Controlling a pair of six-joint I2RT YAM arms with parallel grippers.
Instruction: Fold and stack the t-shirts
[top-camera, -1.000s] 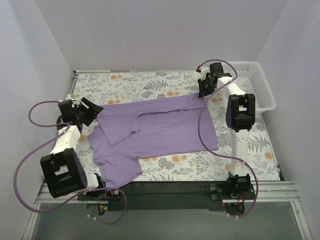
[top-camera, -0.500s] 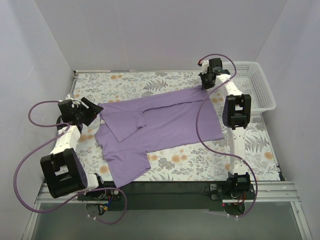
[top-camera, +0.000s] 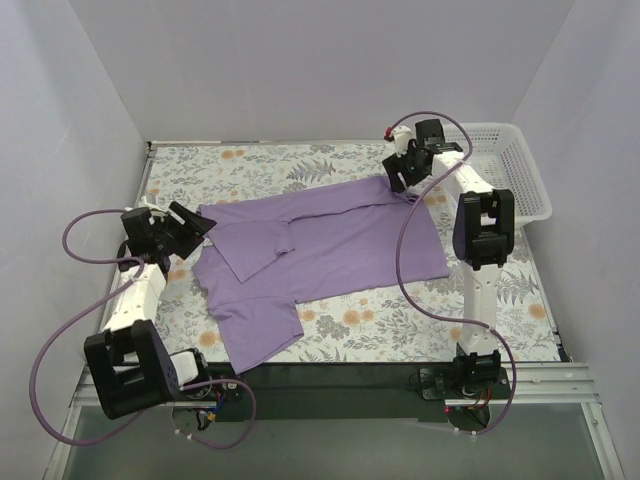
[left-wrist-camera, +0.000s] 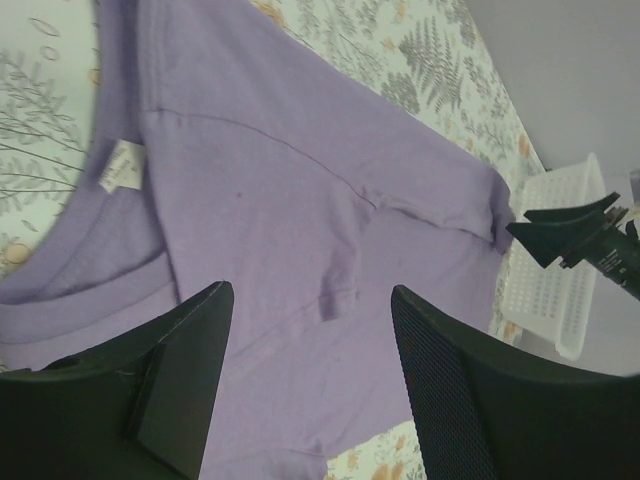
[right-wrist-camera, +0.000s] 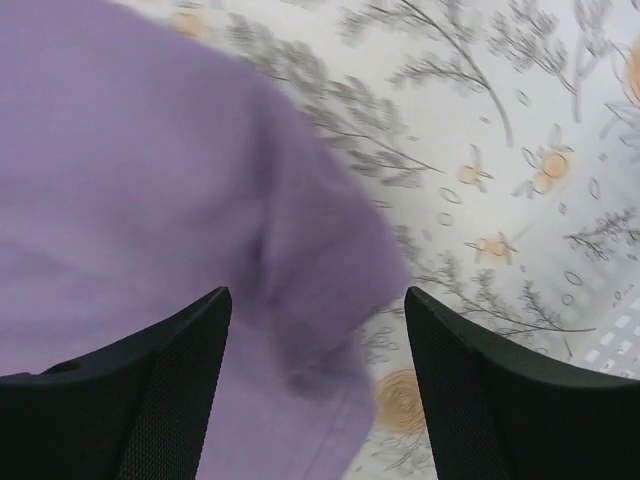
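— Wide apart is how my right pincer (right-wrist-camera: 315, 300) stands: fingers spread, nothing between them, hovering over the far right corner of the t-shirt (top-camera: 320, 250). My left pincer (left-wrist-camera: 310, 295) is spread too and empty, just beside the collar end.

— Where does the shirt lie?

— Flat on the flowered table (top-camera: 250, 165), about the middle, between my two arms and apart from the white basket (top-camera: 520, 170).

— Which way does it point?

— Its long axis runs across the table from left to right, slanting a little toward the far side on the right. The collar, with the white neck label (left-wrist-camera: 122, 165), is toward my left arm. The edge toward my right arm I take for the hem. One sleeve (top-camera: 255, 335) sticks out toward the near edge. A flap (top-camera: 245, 250) by the collar lies doubled over the body, and I cannot tell whether it is the other sleeve.

— How will it handle?

— Light and limp, I judge, a thin knit with no stiffness. Lifted by one pinch it would sag and drag the rest along. It is not fragile or slippery, and the risk is bunching and creasing.

— So where would you take hold?

— At the edges, with both pincers at once: my right on the hem corner under it, my left on the shoulder by the collar. Each should pinch the full thickness at the very edge, so the cloth travels level and the fold falls straight.
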